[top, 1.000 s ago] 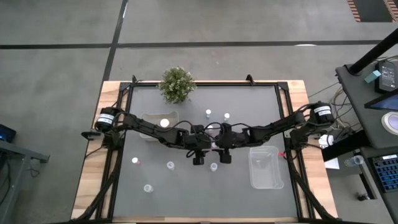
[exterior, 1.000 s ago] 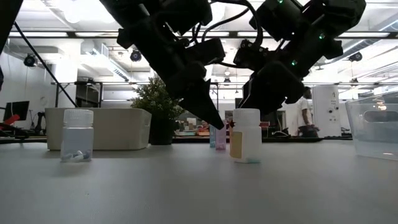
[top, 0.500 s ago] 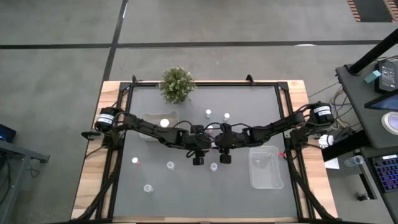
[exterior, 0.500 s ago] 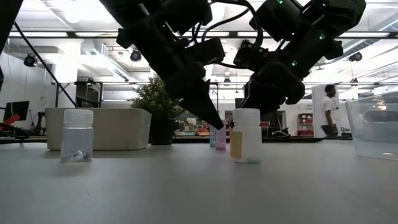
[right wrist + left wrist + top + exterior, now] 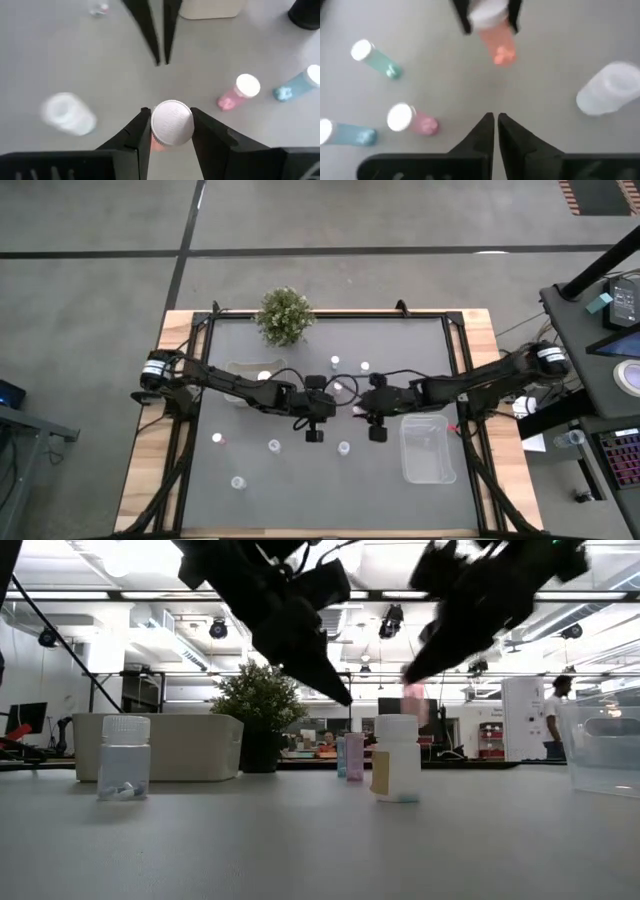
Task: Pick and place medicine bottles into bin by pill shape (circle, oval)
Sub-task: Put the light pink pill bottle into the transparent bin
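Observation:
My right gripper (image 5: 171, 120) is shut on a pink medicine bottle (image 5: 500, 46) with a white cap, above the table's middle; it also shows in the low view as a pink bottle (image 5: 412, 700) in the air. Facing it, my left gripper (image 5: 495, 117) is shut with nothing between its fingers, also off the table (image 5: 344, 700). A clear bottle (image 5: 343, 448) stands on its base near both. Three small bottles (image 5: 335, 362) (image 5: 365, 367) stand farther back. Other bottles (image 5: 274, 445) (image 5: 217, 438) (image 5: 238, 482) stand near left. My right gripper pinches the pink bottle's white cap (image 5: 172, 122) between its two fingers, one on each side of the cap's rim. The fingers slant down from the table's right. The bottle's body (image 5: 501, 47) hangs below the cap, clear of the table.
A white bin (image 5: 240, 368) with one bottle in it stands at the far left, beside a potted plant (image 5: 285, 315). A clear bin (image 5: 428, 448) stands near right. A person walks in the room behind the table (image 5: 557, 710).
My right gripper has risen and drawn back toward the table's right edge, taking the pink bottle up clear of the table. My left gripper has risen a little, away from the clear bottle.

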`<state>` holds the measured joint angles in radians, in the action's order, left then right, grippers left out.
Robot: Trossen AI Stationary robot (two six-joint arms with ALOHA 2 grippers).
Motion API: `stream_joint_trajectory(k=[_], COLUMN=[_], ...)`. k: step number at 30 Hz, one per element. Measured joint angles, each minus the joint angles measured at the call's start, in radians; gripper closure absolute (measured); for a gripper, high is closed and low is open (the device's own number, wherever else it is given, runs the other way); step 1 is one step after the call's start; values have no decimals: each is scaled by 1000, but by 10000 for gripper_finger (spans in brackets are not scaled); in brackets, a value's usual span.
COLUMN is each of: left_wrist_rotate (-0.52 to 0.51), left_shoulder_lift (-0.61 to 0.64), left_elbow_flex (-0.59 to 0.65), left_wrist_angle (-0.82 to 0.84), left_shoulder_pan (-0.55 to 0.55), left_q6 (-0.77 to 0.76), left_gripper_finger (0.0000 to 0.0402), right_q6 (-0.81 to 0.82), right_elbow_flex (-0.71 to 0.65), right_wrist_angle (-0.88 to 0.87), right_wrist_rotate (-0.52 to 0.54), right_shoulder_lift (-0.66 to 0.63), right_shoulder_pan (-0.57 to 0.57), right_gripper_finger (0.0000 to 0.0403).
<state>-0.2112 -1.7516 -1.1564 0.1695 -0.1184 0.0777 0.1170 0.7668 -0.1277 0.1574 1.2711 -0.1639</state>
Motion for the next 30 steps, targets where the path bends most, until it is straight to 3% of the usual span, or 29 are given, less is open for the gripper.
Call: stream_joint_trajectory(k=[9, 15, 22, 30], left_wrist_rotate=[-8, -55, -76, -82], left_shoulder_lift=[35, 35, 35, 35], left_elbow_flex=[0, 0, 0, -3], left_wrist_angle=[-7, -5, -37, -61], left_shoulder_pan=[0, 1, 1, 1], left_q6=[42, 42, 40, 35], left_gripper_finger=[396, 396, 396, 396], right_q6=[215, 373, 539, 657], right_elbow_flex=[0, 0, -13, -114], right_wrist_angle=[-356, -584, -761, -743], right_wrist_rotate=[11, 18, 130, 279], right_shoulder_lift=[-312, -455, -498, -498], right_shoulder_pan=[-161, -298, -435, -579], right_gripper_finger=[291, 290, 289, 289])
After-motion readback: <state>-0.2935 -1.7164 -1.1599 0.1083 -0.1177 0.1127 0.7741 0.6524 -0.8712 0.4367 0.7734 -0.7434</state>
